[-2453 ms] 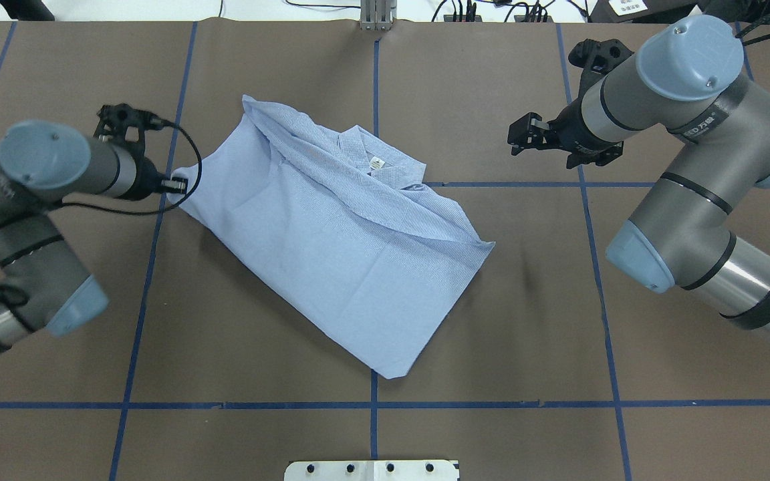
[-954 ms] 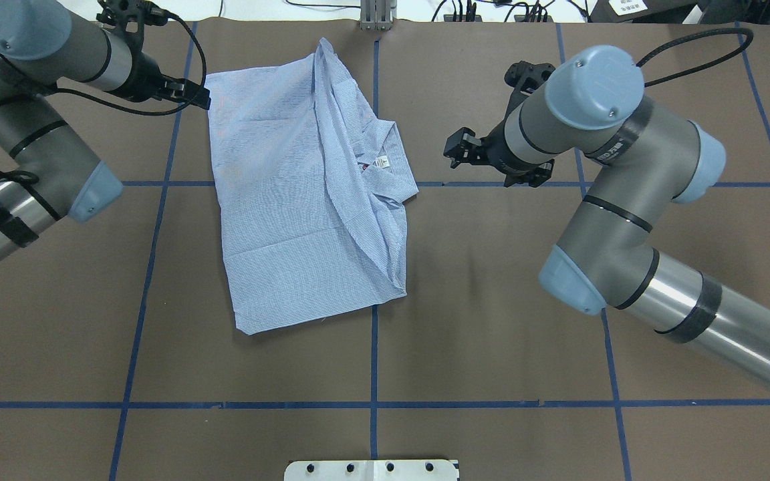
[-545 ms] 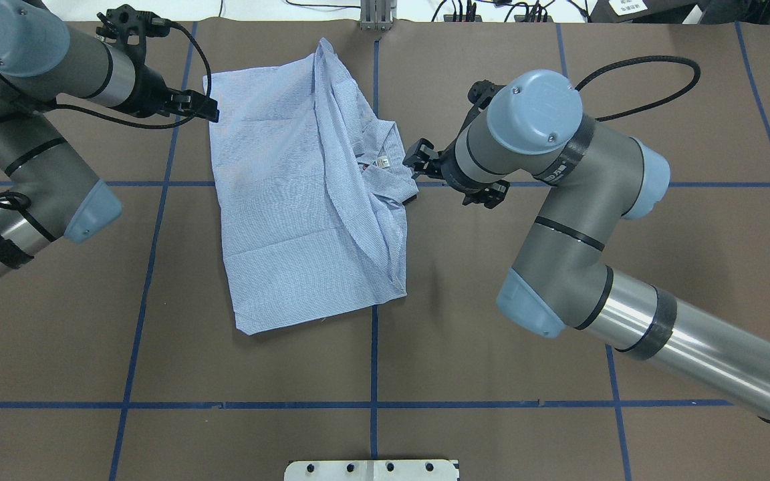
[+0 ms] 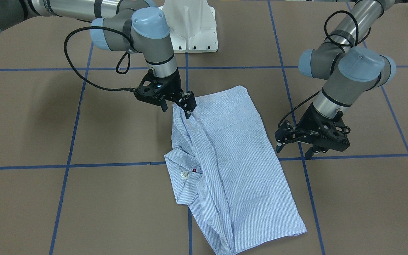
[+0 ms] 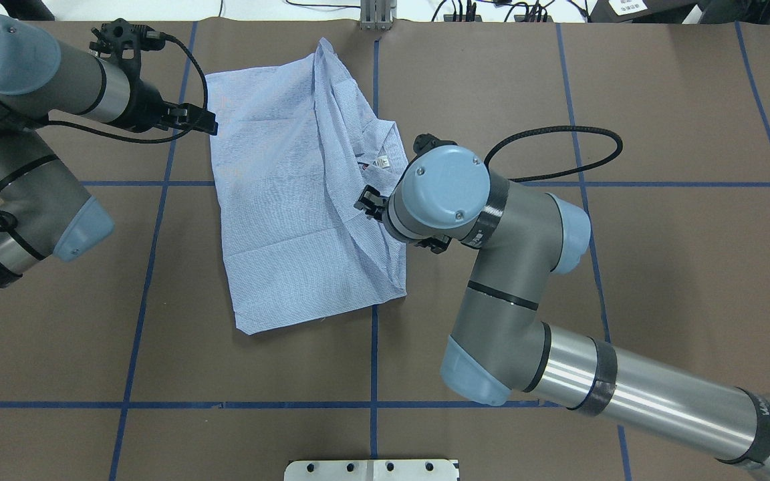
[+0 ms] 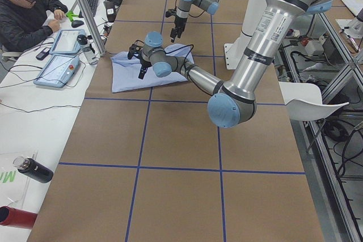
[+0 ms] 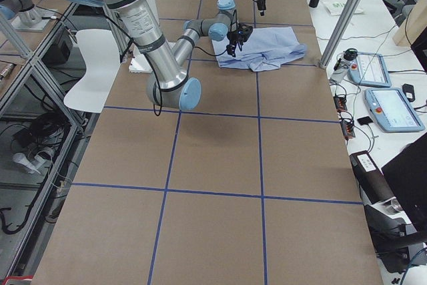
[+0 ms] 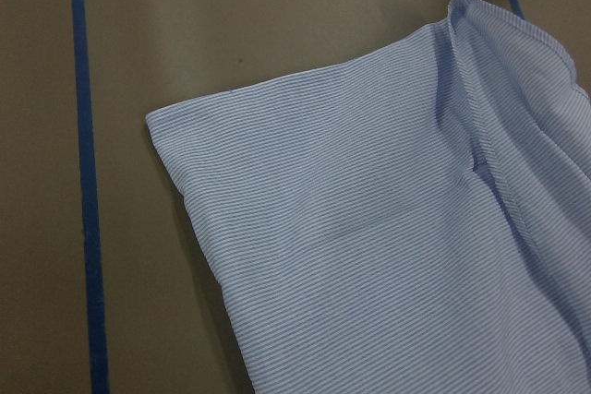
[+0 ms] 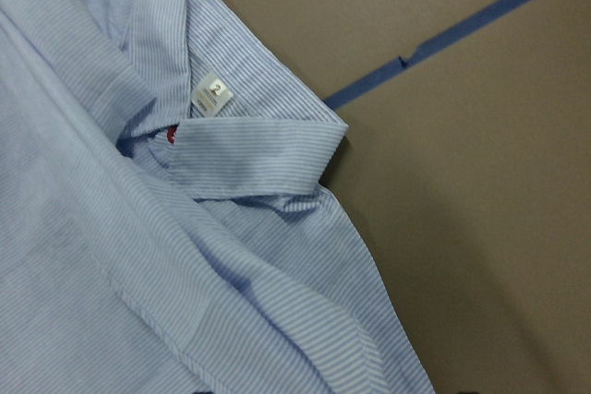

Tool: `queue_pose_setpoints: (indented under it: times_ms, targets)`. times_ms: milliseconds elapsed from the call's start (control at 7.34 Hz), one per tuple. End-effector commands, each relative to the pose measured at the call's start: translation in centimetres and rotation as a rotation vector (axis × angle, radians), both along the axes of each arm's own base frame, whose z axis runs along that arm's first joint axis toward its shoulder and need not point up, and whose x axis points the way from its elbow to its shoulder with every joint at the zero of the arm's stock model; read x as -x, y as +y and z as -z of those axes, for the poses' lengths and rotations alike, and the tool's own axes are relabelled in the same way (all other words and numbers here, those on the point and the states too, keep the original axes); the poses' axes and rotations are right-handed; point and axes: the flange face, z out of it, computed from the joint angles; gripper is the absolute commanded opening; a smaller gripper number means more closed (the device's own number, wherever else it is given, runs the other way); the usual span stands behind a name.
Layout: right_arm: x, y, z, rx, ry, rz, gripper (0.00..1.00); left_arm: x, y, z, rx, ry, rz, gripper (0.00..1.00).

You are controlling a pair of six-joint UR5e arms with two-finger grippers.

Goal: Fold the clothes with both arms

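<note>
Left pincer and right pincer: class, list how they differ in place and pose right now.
Place: the right pincer hangs over the shirt's bunched edge on the collar side; the left pincer sits beside the opposite edge, over bare table. Pose: the right pincer points steeply down; the left pincer points steeply down too, aimed at the shirt. Shared: both are black, two-fingered, jaws apart, gripping nothing.
</note>
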Motion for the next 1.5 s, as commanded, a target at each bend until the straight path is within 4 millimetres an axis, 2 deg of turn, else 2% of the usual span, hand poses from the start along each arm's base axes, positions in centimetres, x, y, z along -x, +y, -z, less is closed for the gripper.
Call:
queue_pose_setpoints:
  times_ms: [0, 273, 818, 1363]
  targets:
    - [2.1, 3.0, -1.2, 0.015, 0.055, 0.006, 0.91, 0.1, 0.5, -0.2, 0.0, 0.001, -0.003, 1.0]
    - [3.5, 4.8, -2.7, 0.008, 0.088, 0.016, 0.88, 0.1, 0.5, -0.2, -0.001, 0.0, -0.002, 1.0]
    - [4.9, 6.8, -3.2, -0.009, 0.101, 0.032, 0.71, 0.2, 0.6, -0.1, -0.004, 0.001, 0.0, 1.0]
    - [6.0, 7.6, -4.1, -0.031, 0.128, 0.032, 0.7, 0.1, 0.6, 0.0, -0.005, 0.002, -0.002, 1.0]
